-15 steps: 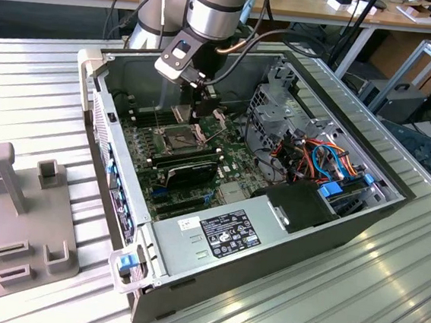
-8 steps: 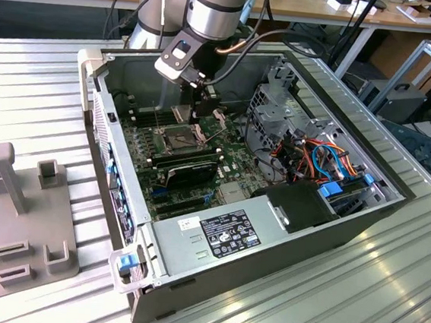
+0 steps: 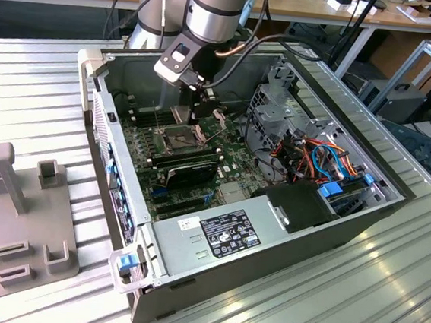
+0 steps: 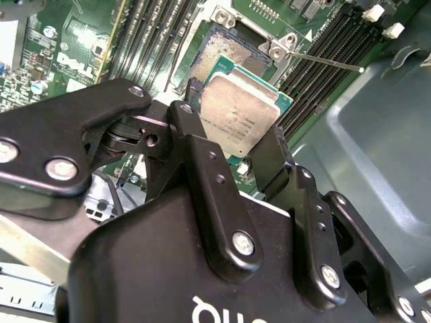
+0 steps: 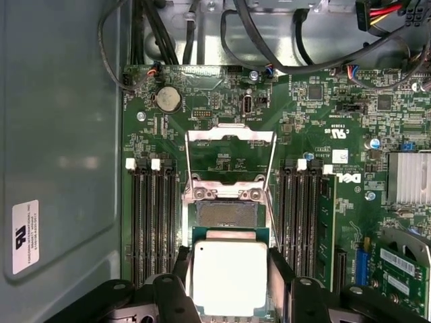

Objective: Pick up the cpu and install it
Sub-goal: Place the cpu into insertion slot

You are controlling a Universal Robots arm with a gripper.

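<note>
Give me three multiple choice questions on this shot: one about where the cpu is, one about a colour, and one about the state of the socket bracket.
1. Where is the cpu?
A. held by the gripper, not yet in the socket
B. seated in the socket
C. in a person's hand

2. What colour is its top?
A. red
B. dull silver-grey
C. blue

3. How is the bracket?
A. swung open
B. latched shut over the chip
C. taken off the board

Answers:
1. A: the gripper clamps it by two edges.
2. B: both wrist views show a pale metal top.
3. A: the frame lies back, leaving the contacts bare.
</note>
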